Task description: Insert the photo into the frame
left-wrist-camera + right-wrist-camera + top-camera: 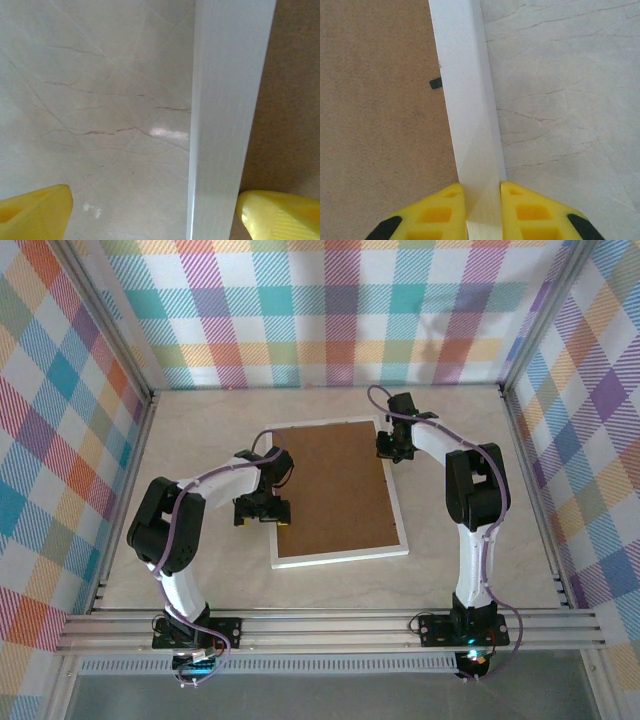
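The frame (340, 558) is seen lying flat at the middle of the top view on the marbled table (200, 430), its back filled by a brown backing board (333, 490). The left gripper (262, 520) is placed at the frame's left edge, toward the lower left corner. In the left wrist view its yellow fingers (35, 212) are spread wide, one over the table and one over the board, with the white rail between them ungripped. The right gripper (388, 452) is set at the frame's right edge near the upper right corner. In the right wrist view its jaws are drawn narrow and clamped on the white rail. A small black tab (435, 83) is seen on the board just beside that rail.
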`<state>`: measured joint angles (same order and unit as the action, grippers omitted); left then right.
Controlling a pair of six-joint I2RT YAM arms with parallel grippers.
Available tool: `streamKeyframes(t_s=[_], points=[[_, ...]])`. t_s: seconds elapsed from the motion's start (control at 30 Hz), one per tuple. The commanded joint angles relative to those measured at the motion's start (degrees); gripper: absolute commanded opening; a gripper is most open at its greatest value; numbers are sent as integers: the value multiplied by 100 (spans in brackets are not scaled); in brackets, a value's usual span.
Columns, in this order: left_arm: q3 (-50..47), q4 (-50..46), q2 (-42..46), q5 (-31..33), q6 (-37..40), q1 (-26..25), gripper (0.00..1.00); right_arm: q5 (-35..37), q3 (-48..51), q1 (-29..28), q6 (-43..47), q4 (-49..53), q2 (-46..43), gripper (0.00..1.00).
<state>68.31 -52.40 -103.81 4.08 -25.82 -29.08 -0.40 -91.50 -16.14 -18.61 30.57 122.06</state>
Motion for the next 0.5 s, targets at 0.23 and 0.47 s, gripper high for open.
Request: streamKeyframes(t_s=[0.23, 0.47], points=[[361, 989, 673, -106, 158, 234, 95, -476, -113, -25, 62, 1074, -482, 47], [-345, 2157, 1065, -384, -241, 867, 97, -164, 465, 71, 251, 1073, -1342, 74]])
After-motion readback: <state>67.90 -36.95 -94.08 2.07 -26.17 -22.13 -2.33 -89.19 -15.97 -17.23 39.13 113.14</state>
